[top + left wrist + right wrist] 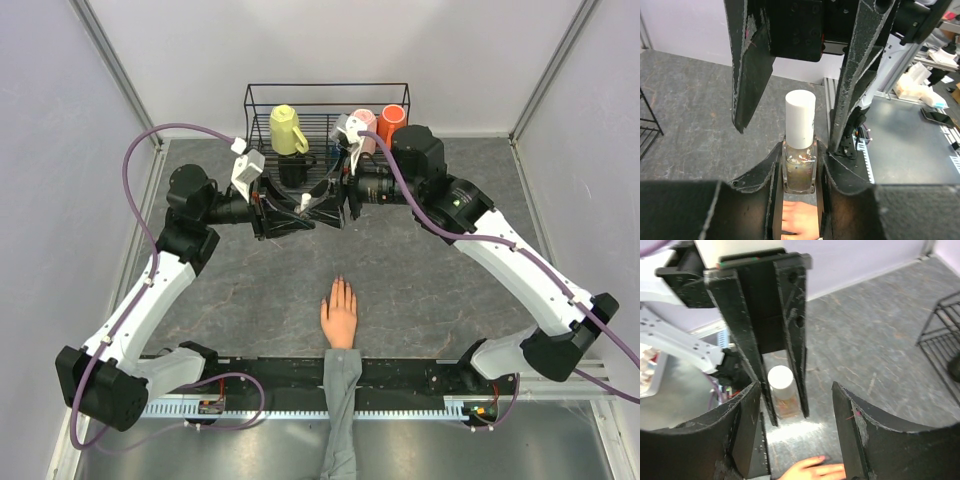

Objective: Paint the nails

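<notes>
A peach mannequin hand [340, 316] with a grey sleeve [342, 400] lies palm down near the front, its tiny pale nails [340, 284] pointing away. My left gripper [298, 210] is shut on a nail polish bottle [799, 165] with a white cap [800, 117], held in the air above and behind the hand. My right gripper [336, 206] is open and faces the left one, its fingers [747, 65] on either side of the cap without touching it. The right wrist view shows the bottle [781, 390] between the left fingers, and a pinkish nail [822, 458] on the hand below.
A black wire rack [327, 92] stands at the back with a yellow mug [286, 130], a pink cup [365, 128], an orange cup [392, 120] and a dark mug [293, 166]. A black rail [400, 372] runs along the near edge. Grey walls stand on both sides.
</notes>
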Tool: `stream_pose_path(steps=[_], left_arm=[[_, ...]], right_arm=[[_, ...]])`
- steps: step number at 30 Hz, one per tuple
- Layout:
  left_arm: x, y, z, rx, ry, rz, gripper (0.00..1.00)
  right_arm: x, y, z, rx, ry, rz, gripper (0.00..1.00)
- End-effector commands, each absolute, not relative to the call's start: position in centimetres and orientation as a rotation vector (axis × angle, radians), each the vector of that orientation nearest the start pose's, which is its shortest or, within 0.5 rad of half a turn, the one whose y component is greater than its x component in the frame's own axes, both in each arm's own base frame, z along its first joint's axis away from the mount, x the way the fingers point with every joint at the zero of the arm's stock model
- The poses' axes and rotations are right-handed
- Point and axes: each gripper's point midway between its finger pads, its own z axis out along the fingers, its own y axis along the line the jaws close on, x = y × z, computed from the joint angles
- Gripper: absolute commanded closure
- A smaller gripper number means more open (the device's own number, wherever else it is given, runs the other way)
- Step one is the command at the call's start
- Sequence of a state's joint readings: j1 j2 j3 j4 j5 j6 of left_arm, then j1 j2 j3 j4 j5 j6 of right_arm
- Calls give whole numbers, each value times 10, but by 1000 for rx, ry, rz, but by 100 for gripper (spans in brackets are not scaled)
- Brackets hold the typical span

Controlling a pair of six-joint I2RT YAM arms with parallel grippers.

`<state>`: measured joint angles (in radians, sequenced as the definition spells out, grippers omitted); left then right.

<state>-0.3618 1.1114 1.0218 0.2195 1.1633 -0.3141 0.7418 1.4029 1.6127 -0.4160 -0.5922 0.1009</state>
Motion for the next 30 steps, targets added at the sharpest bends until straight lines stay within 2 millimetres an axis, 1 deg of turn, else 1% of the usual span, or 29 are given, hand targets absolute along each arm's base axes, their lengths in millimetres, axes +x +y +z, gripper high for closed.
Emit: stream_pose_path(steps=[1, 4, 5, 7, 10, 11, 12, 13, 14, 15, 16, 17, 18, 19, 20, 21, 22, 23, 24, 25, 26, 27, 28, 29, 30], left_arm=[[195, -256, 393, 1094, 1227, -1353, 98], [195, -256, 391, 1094, 1231, -1358, 98], [195, -255, 390, 1092, 1234, -1359, 98], [196, -256, 389, 1090, 1236, -1359, 98], [196, -256, 390, 1084, 1235, -1353, 98], [197, -256, 391, 1082, 1234, -1346, 98], [201, -255, 391, 1060, 1241, -1326, 98], [202, -255, 391, 1050, 1249, -1318, 98], [205, -254, 391, 1045, 1244, -1292, 98], [213, -253, 392, 997, 1257, -1248, 98], [216, -251, 395, 969, 1256, -1212, 98], [222, -248, 395, 940, 1266, -1166, 98], [236, -244, 397, 865, 1283, -1099, 98], [240, -241, 395, 844, 1288, -1074, 98], [242, -239, 398, 826, 1279, -1046, 98], [247, -237, 399, 800, 1280, -1024, 98], [249, -237, 396, 789, 1286, -1020, 98], [249, -236, 396, 779, 1287, -1019, 98], [251, -236, 397, 775, 1282, -1018, 98], [250, -236, 395, 775, 1284, -1021, 98], [251, -237, 394, 774, 1289, -1026, 98], [249, -238, 393, 781, 1289, -1034, 98], [249, -237, 391, 782, 1294, -1035, 98], [248, -238, 389, 787, 1296, -1037, 98], [247, -239, 387, 796, 1302, -1046, 98]], right_arm=[[215, 357, 430, -1071, 1431, 1240, 35], [214, 361, 433, -1075, 1415, 1268, 39], [215, 362, 433, -1071, 1418, 1272, 46], [217, 364, 431, -1067, 1428, 1278, 51], [222, 365, 429, -1054, 1440, 1271, 64], [224, 366, 426, -1046, 1452, 1264, 74], [225, 366, 426, -1036, 1458, 1257, 80], [228, 365, 426, -1026, 1465, 1246, 87], [236, 363, 423, -985, 1497, 1213, 100], [238, 362, 424, -963, 1506, 1191, 100], [244, 360, 421, -924, 1538, 1151, 100], [262, 354, 416, -820, 1584, 1040, 100], [255, 357, 416, -791, 1594, 955, 100], [257, 356, 416, -731, 1611, 859, 100], [254, 356, 416, -677, 1623, 774, 100], [248, 354, 415, -566, 1647, 633, 100], [244, 354, 414, -518, 1662, 588, 100], [229, 360, 415, -503, 1662, 574, 100], [233, 353, 410, -440, 1684, 494, 100], [232, 352, 408, -421, 1691, 467, 100], [231, 351, 412, -413, 1692, 462, 100], [231, 354, 405, -436, 1713, 444, 100], [231, 355, 407, -460, 1711, 441, 100], [230, 355, 415, -461, 1703, 456, 96], [230, 356, 413, -489, 1716, 456, 87]])
